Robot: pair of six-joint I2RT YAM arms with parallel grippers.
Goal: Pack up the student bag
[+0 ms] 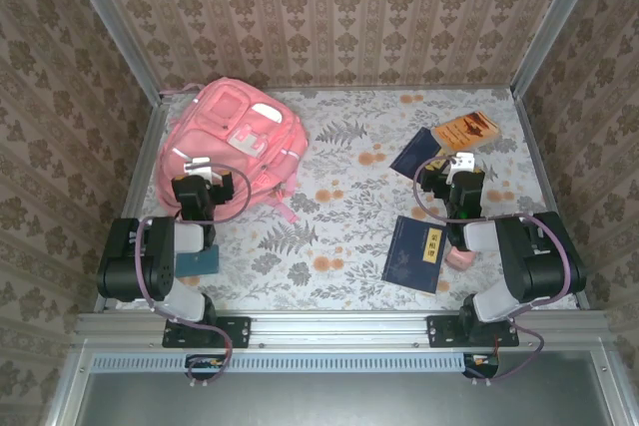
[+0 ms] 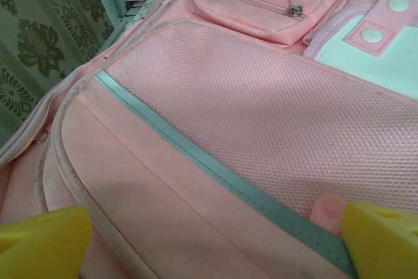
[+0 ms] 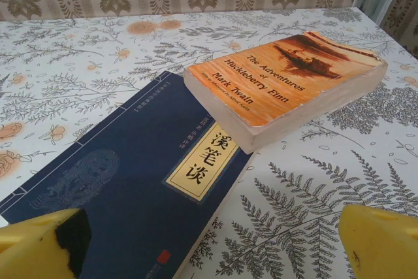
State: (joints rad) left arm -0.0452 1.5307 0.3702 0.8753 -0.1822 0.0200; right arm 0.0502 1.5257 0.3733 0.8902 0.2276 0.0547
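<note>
Up in the far-left corner of the tabletop [image 1: 349,221] lies the student bag [image 1: 240,137], front pockets facing up, one pink strap trailing toward the middle. The left jaws sit right at the bag's near edge, spread wide and holding nothing. In the left wrist view their yellow fingertips [image 2: 42,240] frame the bag's mesh panel [image 2: 261,109] and pale strip [image 2: 196,161], with a small pink tab [image 2: 326,210] just beside the right-hand tip; whether the tips touch the fabric I cannot tell. The right jaws are well apart from the bag, over the right side of the tabletop, likewise wide open and empty. Just beyond them lies a dark blue book [image 3: 130,181], and an orange paperback [image 3: 287,83] rests with its near corner on that book's far end. A second blue book [image 1: 417,251] lies nearer the near edge, beside the right arm, and a teal object [image 1: 197,261] shows beside the left arm.
</note>
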